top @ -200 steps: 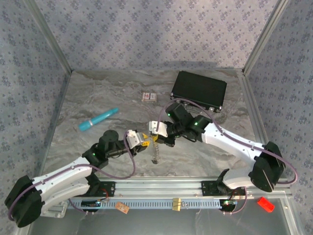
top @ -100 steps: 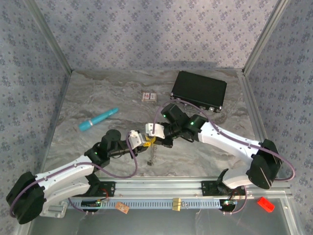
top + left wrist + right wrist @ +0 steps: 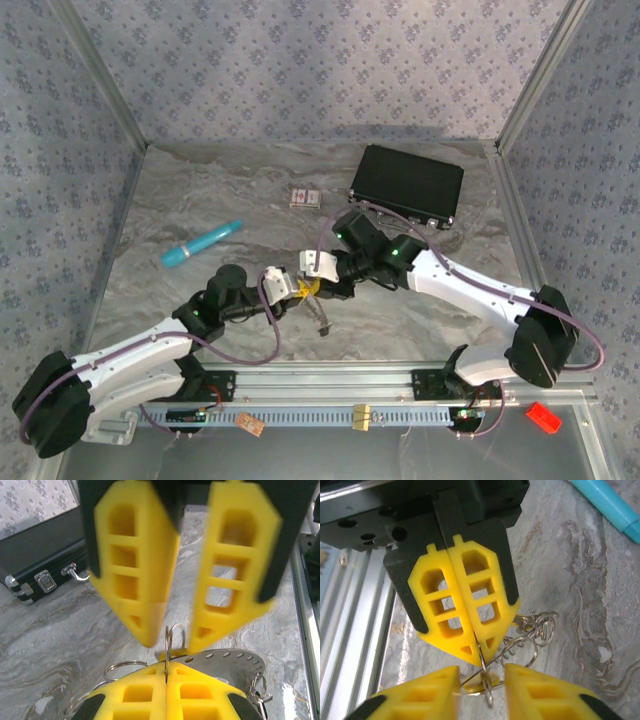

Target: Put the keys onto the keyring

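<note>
Mid-air hand-over above the marbled surface, just ahead of the two arm bases.

Left gripper: jaws pressed fully together, pinching the keyring edge-on by a short stretch of its wire.

Right gripper: jaws parted, one pad on each side of the same wire, with no clear contact.

Beside and below the pinch: a loose cluster of small rings and a thin silvery toothed arc, dangling free.

Low between the right pads: a small yellow scrap, possibly the yellow-headed one of the keys; too blurred to confirm.

Handling, as judged from the views:
- Light, stiff, springy steel wire, smooth and round in section, so likely to roll or slip between soft pads.
- Best taken across the flat of the loop, close to the split, leaving the open end clear for threading.
- Expect the hanging cluster to swing and twist the loop with any quick move.
- Keep the pinch firm and short, and avoid gripping the dangling parts, which look too loose to steer.
- Treat the keys as tiny, hard and thin: hold by the head, with the hole left free.
</note>
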Motion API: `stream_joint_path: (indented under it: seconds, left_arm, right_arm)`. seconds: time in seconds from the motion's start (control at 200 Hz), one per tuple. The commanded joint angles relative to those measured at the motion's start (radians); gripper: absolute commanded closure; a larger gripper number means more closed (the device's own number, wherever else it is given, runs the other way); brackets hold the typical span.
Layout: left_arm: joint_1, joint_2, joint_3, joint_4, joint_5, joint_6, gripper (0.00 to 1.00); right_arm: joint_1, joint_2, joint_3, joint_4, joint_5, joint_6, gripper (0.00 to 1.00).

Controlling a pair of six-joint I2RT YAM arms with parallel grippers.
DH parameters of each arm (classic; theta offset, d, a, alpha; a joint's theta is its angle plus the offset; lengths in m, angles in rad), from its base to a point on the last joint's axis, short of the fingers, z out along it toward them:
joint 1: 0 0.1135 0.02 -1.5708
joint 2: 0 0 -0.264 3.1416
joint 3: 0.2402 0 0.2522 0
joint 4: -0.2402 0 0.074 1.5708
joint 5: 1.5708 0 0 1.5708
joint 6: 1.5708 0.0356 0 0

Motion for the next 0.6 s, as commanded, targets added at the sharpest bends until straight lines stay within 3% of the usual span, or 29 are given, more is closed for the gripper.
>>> stream_joint_path:
  seconds: [0.0, 0.425, 0.595]
  left_arm:
    - [-0.007, -0.022, -0.008, 0.104, 0.012, -0.022, 1.00]
    - [-0.006, -0.024, -0.020, 0.125, 0.030, -0.017, 1.00]
    - [-0.007, -0.027, -0.024, 0.137, 0.034, -0.021, 1.00]
  right_arm:
    - [-0.045, -0.055, -0.063, 0.100, -0.108, 0.103, 0.65]
    - [-0.064, -0.069, -0.110, 0.154, -0.127, 0.156, 0.66]
    - [-0.058, -0.059, -0.108, 0.187, -0.153, 0.160, 0.73]
